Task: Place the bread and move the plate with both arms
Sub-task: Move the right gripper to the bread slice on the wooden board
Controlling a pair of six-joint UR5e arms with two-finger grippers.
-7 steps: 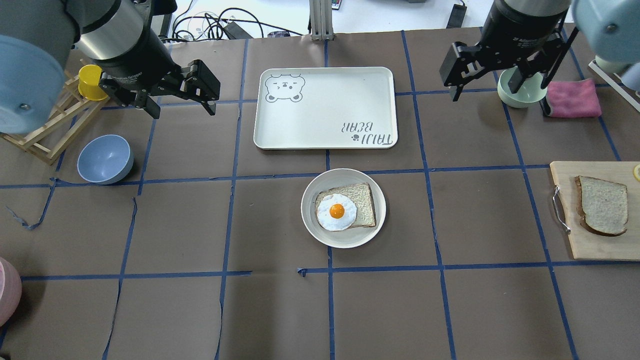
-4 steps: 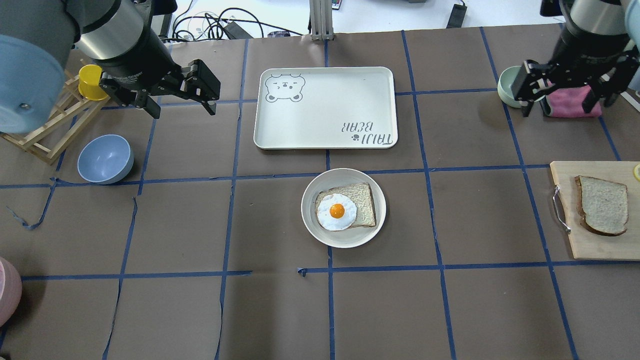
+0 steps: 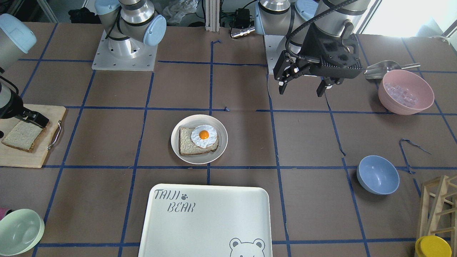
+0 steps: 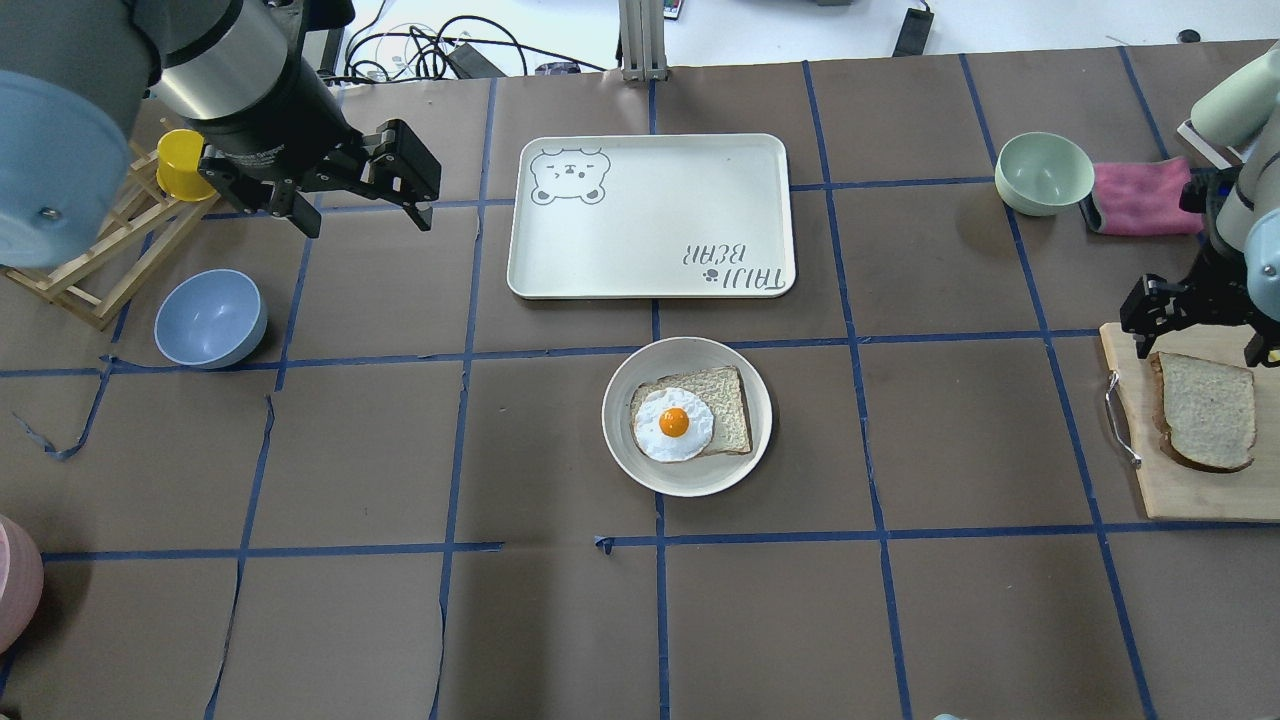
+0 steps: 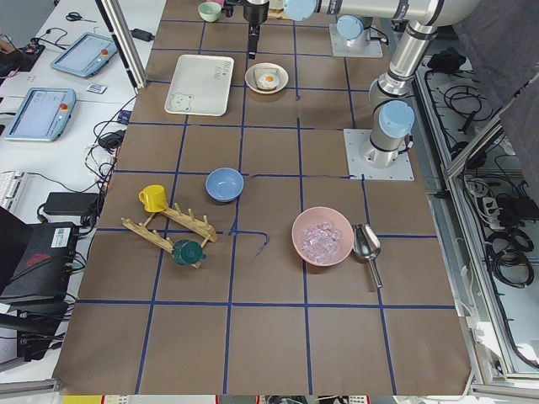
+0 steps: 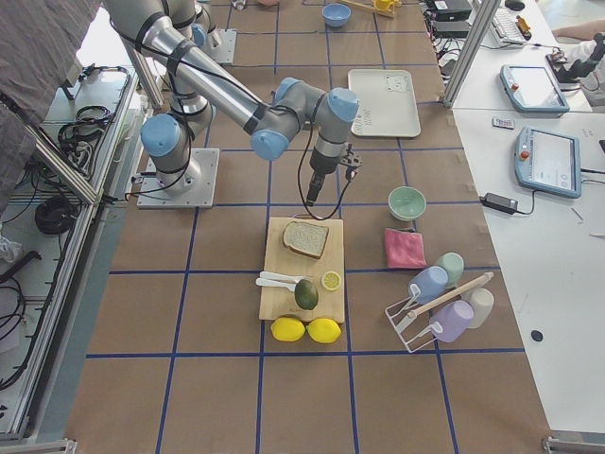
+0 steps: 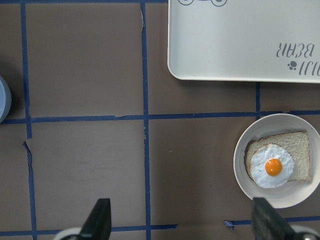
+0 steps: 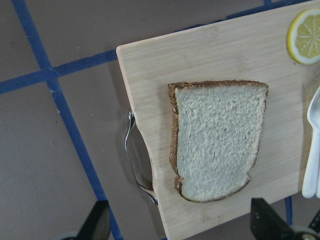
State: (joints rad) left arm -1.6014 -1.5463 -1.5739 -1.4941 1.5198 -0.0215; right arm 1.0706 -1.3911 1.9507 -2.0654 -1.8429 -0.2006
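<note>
My right gripper, jaws wide apart, has swung from the green bowl to over the bread on its cutting board, seemingly clear of it; grasping comes next.

plate (egg toast on it), tray above, hand spread wide below

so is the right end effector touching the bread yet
Apart. The exterior right view shows the right end effector hanging short of the bread, a clear gap between them.
</note>
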